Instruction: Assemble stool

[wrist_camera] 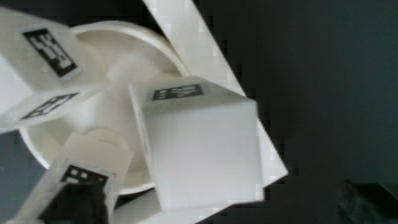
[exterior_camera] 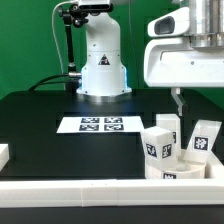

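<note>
Robotics laboratory or test cell, by all visible evidence. A white robot arm base (exterior_camera: 101, 62) is bolted to a black worktop (exterior_camera: 40, 115) beyond the hand (exterior_camera: 178, 100), with cabling on a black stand (exterior_camera: 70, 45) beside it. A marker board (exterior_camera: 100, 125) carrying square tags lies flat on the worktop, off to the exterior view's left of the hand. A white rail (exterior_camera: 100, 195) edges the worktop. Below the hand stand white tagged stool parts (exterior_camera: 178, 148). The backdrop is a plain green wall (exterior_camera: 30, 40), possibly a screen; the view is too coarse to tell.
</note>
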`<move>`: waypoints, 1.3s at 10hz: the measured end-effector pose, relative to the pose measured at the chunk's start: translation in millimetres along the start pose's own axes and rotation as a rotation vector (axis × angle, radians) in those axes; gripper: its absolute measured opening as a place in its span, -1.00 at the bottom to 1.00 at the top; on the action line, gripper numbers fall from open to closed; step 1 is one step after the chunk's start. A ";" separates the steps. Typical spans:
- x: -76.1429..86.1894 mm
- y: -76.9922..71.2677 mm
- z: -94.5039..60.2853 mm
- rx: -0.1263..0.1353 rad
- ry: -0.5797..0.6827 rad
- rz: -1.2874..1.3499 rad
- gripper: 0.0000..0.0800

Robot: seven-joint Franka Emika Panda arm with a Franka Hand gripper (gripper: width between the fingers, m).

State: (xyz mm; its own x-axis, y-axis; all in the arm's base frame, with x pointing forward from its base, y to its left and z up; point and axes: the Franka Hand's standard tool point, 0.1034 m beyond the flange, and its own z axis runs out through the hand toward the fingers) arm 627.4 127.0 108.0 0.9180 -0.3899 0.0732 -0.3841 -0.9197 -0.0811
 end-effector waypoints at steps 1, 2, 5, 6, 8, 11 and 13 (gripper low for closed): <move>-0.1 -0.5 1.0 0.002 0.008 -0.111 0.62; -1.3 -2.5 1.2 -0.005 0.009 -0.263 0.62; -0.2 1.3 1.2 -0.018 0.000 -0.499 0.62; 0.9 3.5 1.4 -0.028 0.000 -0.585 0.62; 2.7 5.8 1.6 -0.044 0.006 -0.737 0.62; -4.6 2.7 7.6 -0.092 0.017 -1.058 0.62; -5.4 3.2 9.4 -0.123 0.001 -1.296 0.62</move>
State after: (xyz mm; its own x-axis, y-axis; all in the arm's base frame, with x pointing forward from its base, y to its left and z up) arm 622.2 126.5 98.0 0.6254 0.7797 0.0300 0.7697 -0.6228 0.1402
